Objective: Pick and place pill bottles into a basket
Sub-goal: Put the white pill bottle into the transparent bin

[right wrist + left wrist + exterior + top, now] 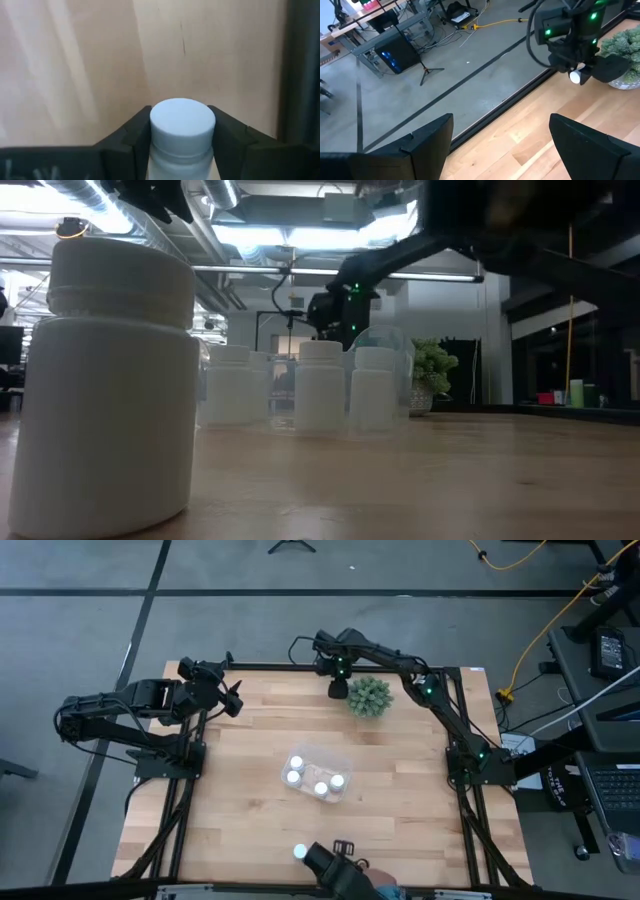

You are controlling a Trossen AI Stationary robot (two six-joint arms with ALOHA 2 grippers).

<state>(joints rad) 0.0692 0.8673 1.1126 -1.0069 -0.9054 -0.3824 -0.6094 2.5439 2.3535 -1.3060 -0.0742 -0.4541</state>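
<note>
The clear basket sits mid-table and holds several white pill bottles, which also show in the low view. One more bottle stands upright on its base at the near edge and shows large in the low view. My right gripper is at the far edge beside the green plant, shut on a white bottle. The bottle also shows in the left wrist view. My left gripper is open and empty at the far left. My right gripper pinches the bottle between its two fingers, one on each side of the cap and the shoulder just below it. The fingers point almost straight down from above. The bottle is on its side, cap pointing sideways. Whether it is on the table, I cannot tell.
The green spiky plant in a pot stands close to the right gripper at the far edge. A dark camera mount sits at the near edge beside the lone bottle. Bare wood lies left and right of the basket.
</note>
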